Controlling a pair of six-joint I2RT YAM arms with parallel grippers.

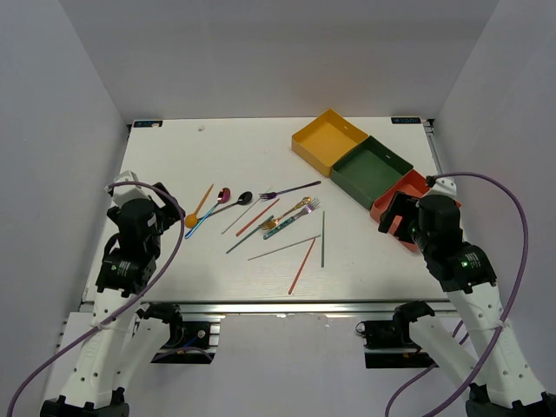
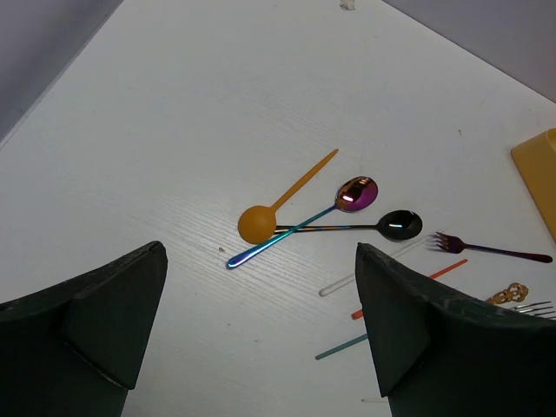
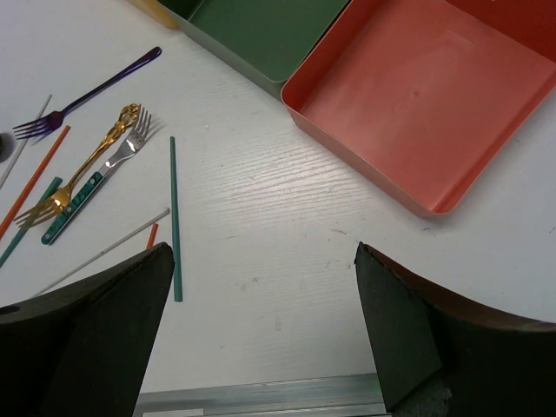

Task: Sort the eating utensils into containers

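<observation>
Both grippers gape wide, empty. The left gripper [image 2: 259,287] faces the orange spoon [image 2: 258,223]; best to straddle its thin handle squarely, pinching low. The right gripper [image 3: 262,278] hangs beside the red-orange tray [image 3: 417,95].

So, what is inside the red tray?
Nothing shows inside the red tray: the right wrist view has its floor bare. Its far corner is cut off there, and the right arm covers part from above.

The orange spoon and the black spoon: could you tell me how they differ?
The orange spoon is matte with a round bowl; the black spoon is glossy with an oval bowl. The orange spoon's handle runs diagonally; the black spoon's lies nearly level. Both lie on the table.
</observation>
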